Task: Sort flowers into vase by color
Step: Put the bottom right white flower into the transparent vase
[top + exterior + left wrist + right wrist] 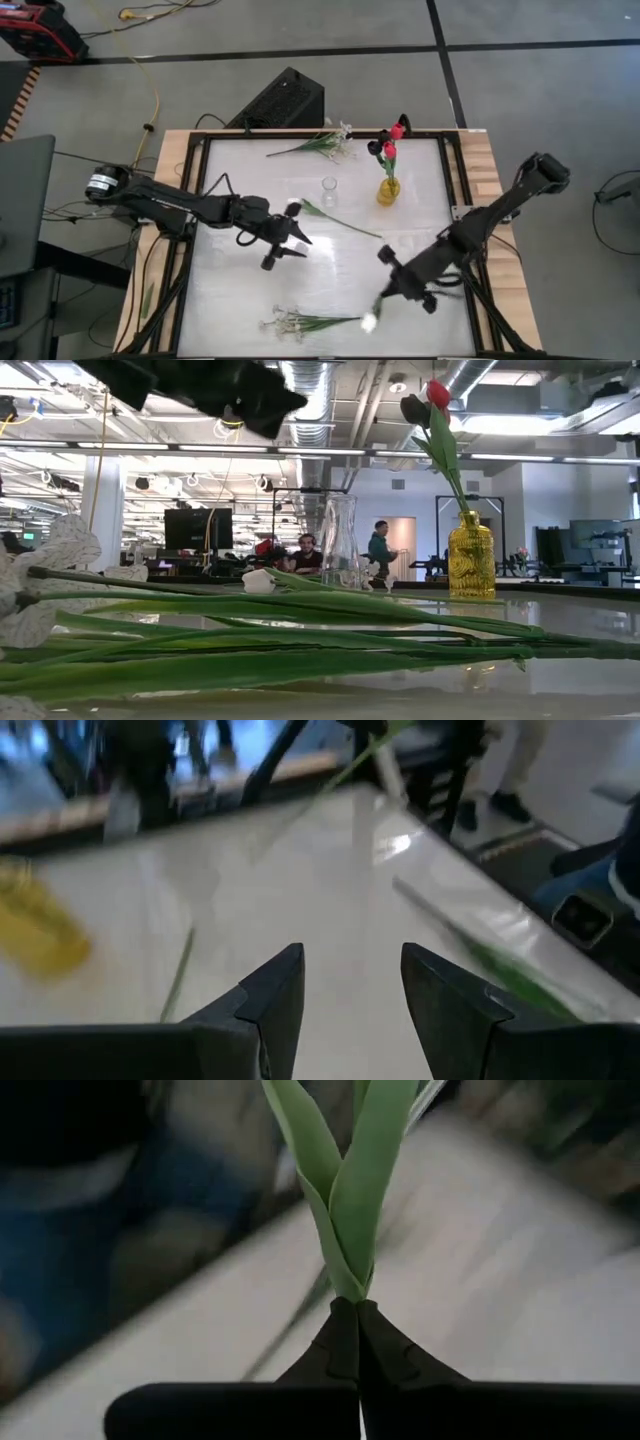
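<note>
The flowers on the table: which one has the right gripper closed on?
The white tulip at the near edge. The right gripper is shut on its stem just below the leaves; the other loose flowers lie untouched on the table.

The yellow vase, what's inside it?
The yellow vase holds red tulips and dark blooms. Their green stems go down inside, but the tinted glass hides the stem ends.

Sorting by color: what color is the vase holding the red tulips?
Yellow vase, clearest in the low view.

Green leaves (pixel 345 1190) in closed hand (pixel 357 1342)
</note>
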Robot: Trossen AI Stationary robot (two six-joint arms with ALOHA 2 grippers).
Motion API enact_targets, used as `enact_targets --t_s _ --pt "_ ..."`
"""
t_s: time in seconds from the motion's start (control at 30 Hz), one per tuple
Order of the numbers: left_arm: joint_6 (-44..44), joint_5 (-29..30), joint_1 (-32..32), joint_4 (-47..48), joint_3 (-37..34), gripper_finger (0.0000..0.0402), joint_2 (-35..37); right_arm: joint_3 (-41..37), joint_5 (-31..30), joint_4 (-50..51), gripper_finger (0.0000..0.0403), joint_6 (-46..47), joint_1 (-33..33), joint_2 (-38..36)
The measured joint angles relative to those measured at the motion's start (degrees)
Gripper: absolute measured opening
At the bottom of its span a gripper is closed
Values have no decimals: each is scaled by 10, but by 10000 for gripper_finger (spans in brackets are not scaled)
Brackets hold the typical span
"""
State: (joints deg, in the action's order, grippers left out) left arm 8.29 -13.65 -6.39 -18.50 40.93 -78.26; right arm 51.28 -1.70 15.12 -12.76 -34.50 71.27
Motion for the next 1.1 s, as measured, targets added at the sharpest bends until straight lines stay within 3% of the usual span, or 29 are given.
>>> enact_targets --t_s 0.13,0.37,0.5,0.67,0.93,1.03,1.1 --pt "30 -11 -20 -124 0 158 -47 -19 -13 -176 15 22 41 -23" --pt "38 -5 -29 -313 1 158 -111 -22 -14 -335 17 24 116 5" --pt "30 50 -23 -333 8 158 -118 -22 -14 -420 18 21 147 34" --pt "8 41 -9 -336 16 158 -116 -22 -14 -476 18 26 181 54" --pt "-12 49 5 -335 16 152 -116 -22 -14 -484 19 42 214 60" --pt "-12 58 5 -333 16 118 -116 -22 -14 -484 19 42 216 60" --pt "-5 60 6 -331 16 72 -116 -22 -14 -484 22 42 218 60"
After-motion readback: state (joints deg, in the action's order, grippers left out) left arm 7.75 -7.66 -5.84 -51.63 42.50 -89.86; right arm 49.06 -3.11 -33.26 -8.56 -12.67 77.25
